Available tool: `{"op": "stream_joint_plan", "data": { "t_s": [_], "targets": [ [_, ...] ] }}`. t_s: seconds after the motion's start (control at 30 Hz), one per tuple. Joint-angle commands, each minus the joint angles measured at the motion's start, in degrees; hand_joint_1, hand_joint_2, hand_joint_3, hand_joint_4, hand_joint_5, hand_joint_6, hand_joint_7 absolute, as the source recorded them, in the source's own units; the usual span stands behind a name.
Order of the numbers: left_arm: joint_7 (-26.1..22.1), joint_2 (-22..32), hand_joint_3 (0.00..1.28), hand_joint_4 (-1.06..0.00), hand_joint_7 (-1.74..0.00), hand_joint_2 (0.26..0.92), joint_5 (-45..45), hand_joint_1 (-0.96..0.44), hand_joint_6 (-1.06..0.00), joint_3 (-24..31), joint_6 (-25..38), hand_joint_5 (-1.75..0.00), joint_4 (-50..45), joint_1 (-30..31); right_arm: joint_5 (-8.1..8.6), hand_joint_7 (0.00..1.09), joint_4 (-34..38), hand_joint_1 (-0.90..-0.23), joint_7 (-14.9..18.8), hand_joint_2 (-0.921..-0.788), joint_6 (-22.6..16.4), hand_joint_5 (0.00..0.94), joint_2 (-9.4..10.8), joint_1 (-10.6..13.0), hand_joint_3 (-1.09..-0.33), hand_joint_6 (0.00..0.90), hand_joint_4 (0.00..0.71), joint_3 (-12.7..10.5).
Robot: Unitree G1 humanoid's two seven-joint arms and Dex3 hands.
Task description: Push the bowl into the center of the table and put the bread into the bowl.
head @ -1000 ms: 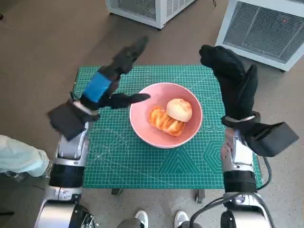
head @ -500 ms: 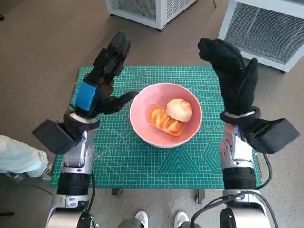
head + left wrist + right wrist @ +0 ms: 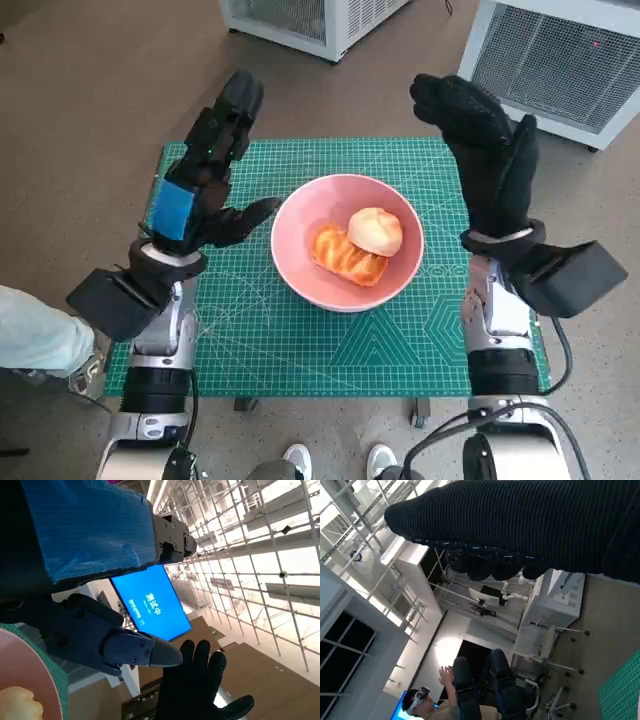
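A pink bowl [image 3: 300, 265] sits near the middle of the green cutting mat [image 3: 250, 330] on the table. Inside it lie a glazed twisted bread [image 3: 345, 256] and a round pale bun [image 3: 375, 230]. My left hand [image 3: 205, 180] is raised to the left of the bowl, fingers spread and pointing up, holding nothing. My right hand [image 3: 485, 150] is raised to the right of the bowl, fingers apart, empty. The left wrist view shows the bowl's rim [image 3: 30, 670], a bit of bread [image 3: 17, 705] and the right hand [image 3: 195, 690] beyond my left hand [image 3: 90, 580].
Two white slatted appliances [image 3: 560, 60] stand on the floor behind the table. A person's pale sleeve [image 3: 35, 335] is at the left edge and shoes [image 3: 300, 458] show below the table. The right wrist view shows a person [image 3: 427, 702] seated far off, one hand raised.
My left hand has swung from lying across the bowl's left rim to pointing upright, and its forearm has moved nearer. The right hand has barely shifted. The bowl and breads are unmoved.
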Motion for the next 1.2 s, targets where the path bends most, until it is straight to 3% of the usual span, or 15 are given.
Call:
{"op": "stream_joint_plan", "data": {
  "t_s": [0.03,1.2],
  "targets": [
    [0.15,-0.85,0.21,-0.1,-0.07,0.921,-0.41,-0.57,-0.14,0.08,-1.54,0.0,0.58,0.66,-0.58,0.47,-0.26,-0.704,-0.6,-0.921,1.47,0.0,-0.34,0.3,-0.754,0.115,0.221,0.08],
    [0.92,-0.7,0.19,-0.05,-0.04,0.921,2.05,-0.53,-0.1,-0.35,-4.25,0.0,2.48,0.78,-1.29,0.47,-3.06,-0.706,-2.0,-0.921,4.15,0.0,-0.28,1.27,-0.742,0.113,0.218,0.49]
  ]
}}
